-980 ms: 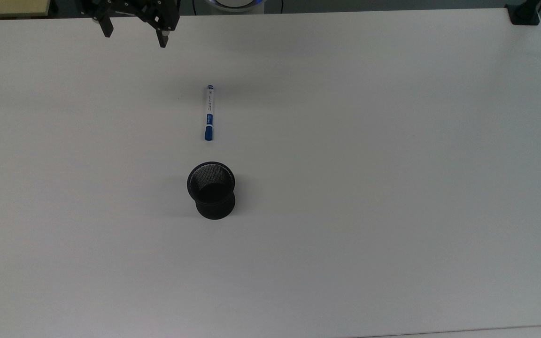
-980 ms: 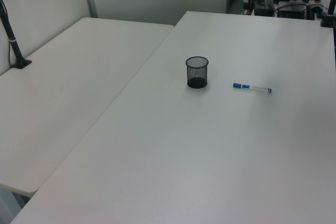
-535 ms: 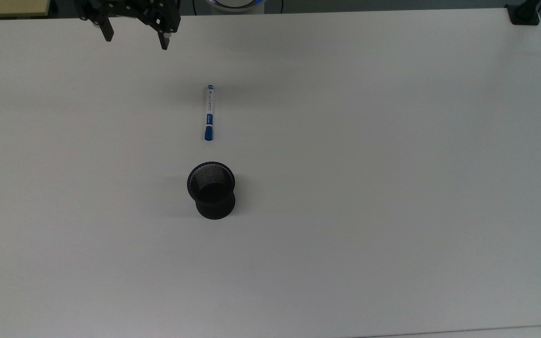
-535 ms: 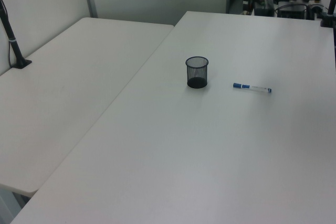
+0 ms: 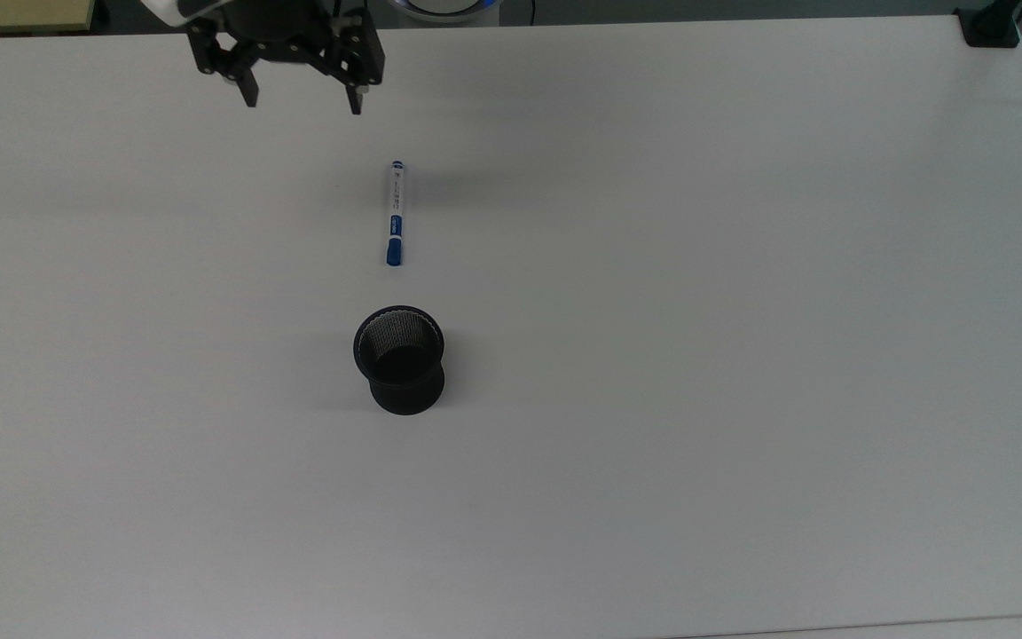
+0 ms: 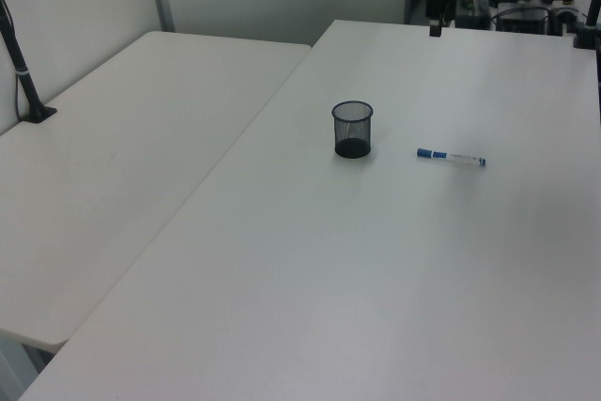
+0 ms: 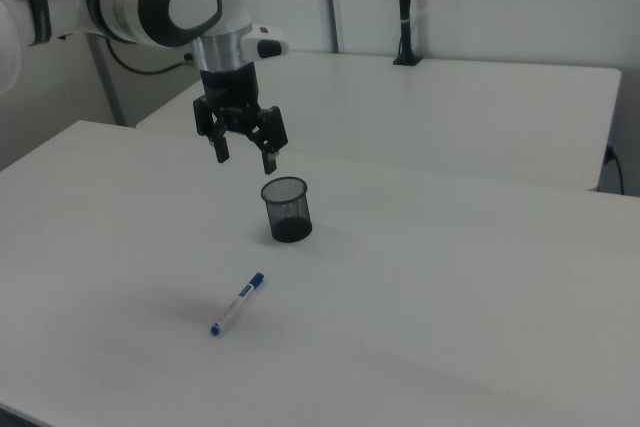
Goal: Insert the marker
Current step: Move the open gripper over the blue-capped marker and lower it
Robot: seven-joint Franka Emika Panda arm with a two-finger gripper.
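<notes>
Mesh cup [image 5: 399, 359]: black, upright on the white table [image 5: 742, 355], mouth open upward. In the top view it stands nearest the lower edge of the scene's items, directly below the marker. In the left view [image 6: 352, 129] it sits to the left of the marker; in the right view [image 7: 286, 209] it stands beyond the marker, up and to the right of it.

Marker [image 5: 396, 213]: lies flat on the table, apart from the cup with bare table between. White barrel, blue cap, small blue tail. In the top view it runs nearly vertical, cap end toward the cup, tail end toward the gripper. In the left view [image 6: 452, 157] the cap points toward the cup. In the right view [image 7: 237, 303] it lies on a diagonal, cap end up and right. Nothing touches it.

Gripper [image 5: 302, 99]: hangs in the air above the table, fingers pointing down. In the top view it is near the upper edge, up and to the left of the marker's tail, well apart from it. In the right view [image 7: 245, 155] it hangs just left of the cup's rim as seen there and clear above the table.

Fingers [image 5: 250, 94]: spread wide, a clear gap between the two black tips; nothing held.

Arm [image 7: 165, 2]: white with black joints, enters from the right view's left and bends down to the gripper.

Second table [image 6: 113, 166]: white, adjoins on the left view's left.
</notes>
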